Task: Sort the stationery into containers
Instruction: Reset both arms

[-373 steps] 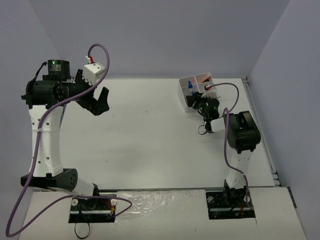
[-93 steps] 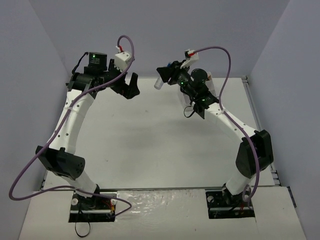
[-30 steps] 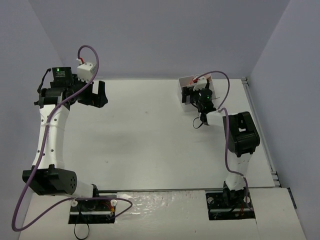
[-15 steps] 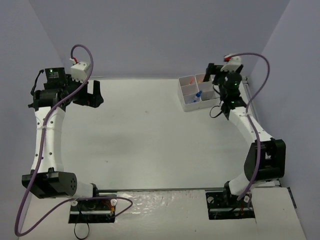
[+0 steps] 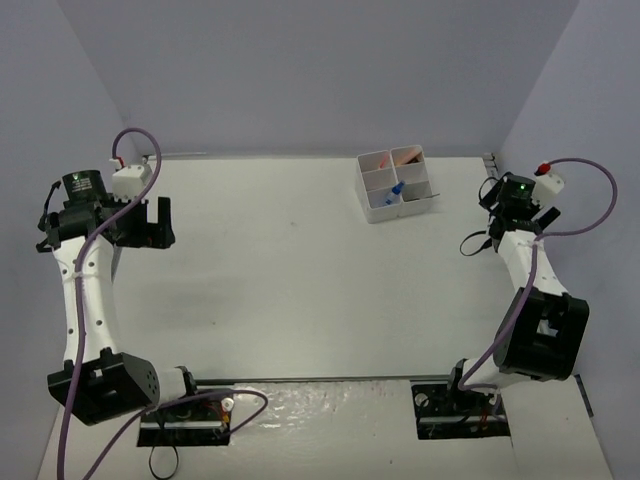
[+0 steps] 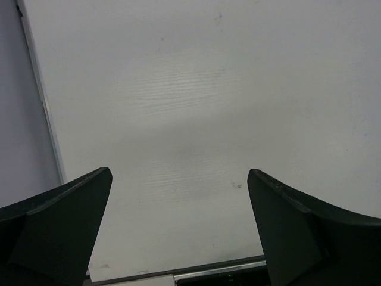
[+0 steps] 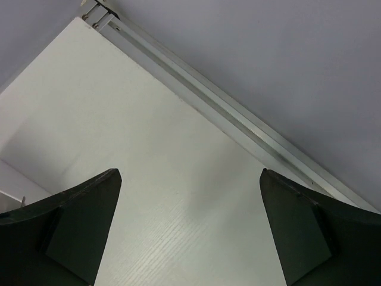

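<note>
Plainly, both pincers stand apart, gripping nothing: left gripper (image 6: 178,173) over the table (image 6: 208,89), right gripper (image 7: 190,173) near its rail (image 7: 238,113); the organiser box (image 5: 400,210) holds a blue pen (image 5: 397,188).

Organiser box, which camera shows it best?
Top external: the whole organiser box is in view, with its compartments visible from above. Left wrist shows mostly tabletop. Right wrist shows a white sliver at its lower left edge, possibly the box; I cannot tell.

Lab test cell: white table (image 5: 300,290), plain grey enclosure walls (image 5: 300,70), bolted robot arms (image 5: 85,290).
</note>
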Robot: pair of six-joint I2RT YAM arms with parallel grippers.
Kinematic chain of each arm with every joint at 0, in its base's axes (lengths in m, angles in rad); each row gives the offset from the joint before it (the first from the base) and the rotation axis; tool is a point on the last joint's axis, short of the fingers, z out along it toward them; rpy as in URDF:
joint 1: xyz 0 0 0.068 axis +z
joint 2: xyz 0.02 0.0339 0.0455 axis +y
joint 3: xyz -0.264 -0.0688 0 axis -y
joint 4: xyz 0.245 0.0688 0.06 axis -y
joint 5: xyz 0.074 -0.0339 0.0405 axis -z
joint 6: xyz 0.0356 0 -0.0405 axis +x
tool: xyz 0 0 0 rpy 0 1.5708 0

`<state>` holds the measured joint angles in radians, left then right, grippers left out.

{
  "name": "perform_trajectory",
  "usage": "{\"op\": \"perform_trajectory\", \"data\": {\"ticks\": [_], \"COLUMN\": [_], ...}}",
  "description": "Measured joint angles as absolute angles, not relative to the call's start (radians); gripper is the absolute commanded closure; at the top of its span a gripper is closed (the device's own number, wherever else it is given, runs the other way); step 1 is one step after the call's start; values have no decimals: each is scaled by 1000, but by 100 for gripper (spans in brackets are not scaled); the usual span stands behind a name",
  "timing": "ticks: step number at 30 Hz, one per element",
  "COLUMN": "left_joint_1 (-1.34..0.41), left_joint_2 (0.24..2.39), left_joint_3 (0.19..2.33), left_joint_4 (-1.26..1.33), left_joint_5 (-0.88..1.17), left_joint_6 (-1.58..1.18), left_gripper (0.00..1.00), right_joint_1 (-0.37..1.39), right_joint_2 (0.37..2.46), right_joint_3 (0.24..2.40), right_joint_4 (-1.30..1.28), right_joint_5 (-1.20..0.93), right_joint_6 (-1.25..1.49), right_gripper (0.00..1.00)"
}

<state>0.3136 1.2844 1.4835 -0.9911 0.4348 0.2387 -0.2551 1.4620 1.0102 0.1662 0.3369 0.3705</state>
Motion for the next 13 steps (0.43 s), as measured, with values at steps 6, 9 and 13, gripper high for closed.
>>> {"op": "perform_trajectory", "data": {"ticks": [6, 9, 13], "left_joint_1": [337, 343, 347], "left_joint_2": [1208, 1178, 1160], "left_joint_3": [1380, 1361, 1359], "left_joint_4": [-1011, -1019, -1021], "left_joint_5": [385, 369, 360], "left_joint_6": [277, 285, 287], "left_gripper": [3, 3, 3], "right_joint_1": [-245, -245, -245], "right_joint_2": [1459, 1454, 1452], "right_joint_3": [1002, 987, 983], "right_joint_4": [130, 124, 114], "right_joint_5": [414, 426, 431], "right_joint_6": [455, 486, 508], "right_gripper": [0, 0, 0]}}
